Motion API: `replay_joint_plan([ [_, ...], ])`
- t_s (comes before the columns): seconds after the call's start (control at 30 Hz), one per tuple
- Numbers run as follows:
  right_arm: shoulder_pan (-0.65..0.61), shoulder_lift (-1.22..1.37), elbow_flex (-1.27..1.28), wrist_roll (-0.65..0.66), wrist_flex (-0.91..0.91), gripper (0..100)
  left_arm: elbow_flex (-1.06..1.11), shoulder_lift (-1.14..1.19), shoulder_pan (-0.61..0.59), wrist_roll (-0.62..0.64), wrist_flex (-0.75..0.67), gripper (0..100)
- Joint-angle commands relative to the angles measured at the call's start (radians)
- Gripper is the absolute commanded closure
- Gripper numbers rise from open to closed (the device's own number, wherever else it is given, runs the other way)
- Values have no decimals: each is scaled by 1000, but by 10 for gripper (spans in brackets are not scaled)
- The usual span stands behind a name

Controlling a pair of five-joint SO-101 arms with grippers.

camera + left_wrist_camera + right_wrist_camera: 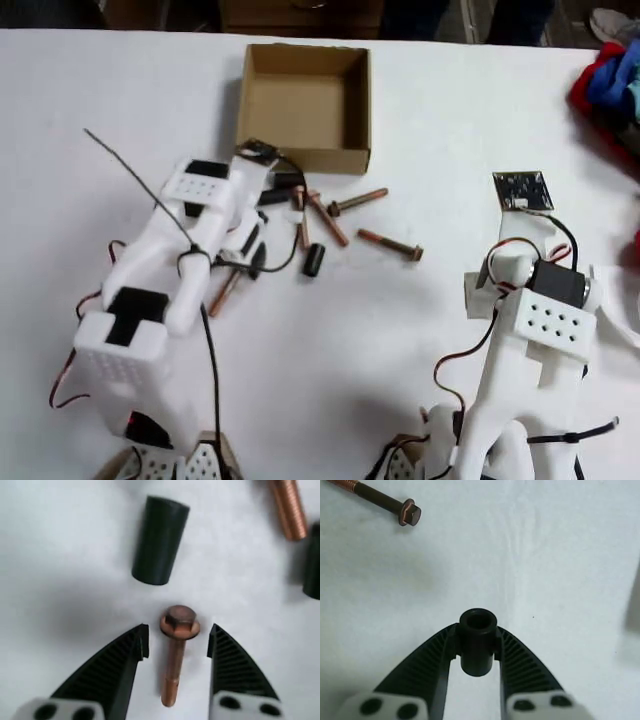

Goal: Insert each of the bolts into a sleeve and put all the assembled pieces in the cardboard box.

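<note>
My left gripper (177, 635) is open low over the table, its fingers on either side of a copper bolt (176, 655) lying flat with its hex head pointing away from the wrist. A black sleeve (159, 540) lies on its side just past that head. My right gripper (477, 631) is shut on a black sleeve (478, 650), held above the cloth with its bore facing the camera. In the high view, the left arm (200, 215) hangs over the scattered parts and the right arm (540, 320) stands apart at the right. The cardboard box (352, 90) sits behind the parts.
Loose copper bolts (358, 202) (390, 244) (327, 218) and a black sleeve (314, 260) lie on the white table in front of the box. Another bolt (380, 500) lies beyond the right gripper. Coloured cloth (610, 80) sits at the far right edge.
</note>
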Motion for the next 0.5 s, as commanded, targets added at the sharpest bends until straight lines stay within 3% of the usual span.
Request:
replay_joint_plan([
  [0.0,15,-33,-3,-3,-2,976,-22,44,-2,8,-9,787],
  [0.17,12,-33,-3,-6,-4,976,-110,100,-6,8,29,818],
  [0.3,8,-33,-3,-9,-5,976,-174,167,-3,8,35,978],
  [0.47,7,-33,-3,-9,-10,976,-232,218,-6,6,127,976],
])
